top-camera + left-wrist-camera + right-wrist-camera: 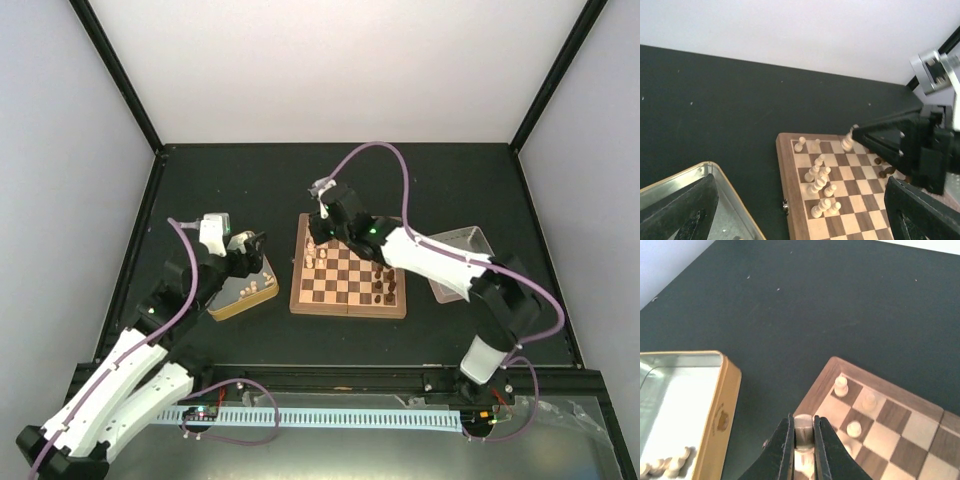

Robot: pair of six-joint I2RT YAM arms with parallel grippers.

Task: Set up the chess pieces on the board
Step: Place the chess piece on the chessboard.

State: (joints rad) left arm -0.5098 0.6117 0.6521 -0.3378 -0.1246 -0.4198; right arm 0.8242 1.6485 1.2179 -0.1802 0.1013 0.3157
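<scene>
The board [348, 290] lies mid-table. Several cream pieces [312, 256] stand on its left side and several dark pieces [385, 287] on its right side. My right gripper [323, 222] hovers over the board's far left corner, shut on a cream piece [803, 426]; the left wrist view shows that piece [847, 143] hanging just above the far row. My left gripper [256, 243] is open and empty above the gold tin [228, 305], its fingers [687, 207] spread wide. More cream pieces [667, 463] lie in the tin.
A silver-grey tray [462, 243] sits right of the board, under the right arm. The gold tin's wall [720, 410] stands close to the board's left edge [822, 380]. Black frame posts rise at the table's far corners.
</scene>
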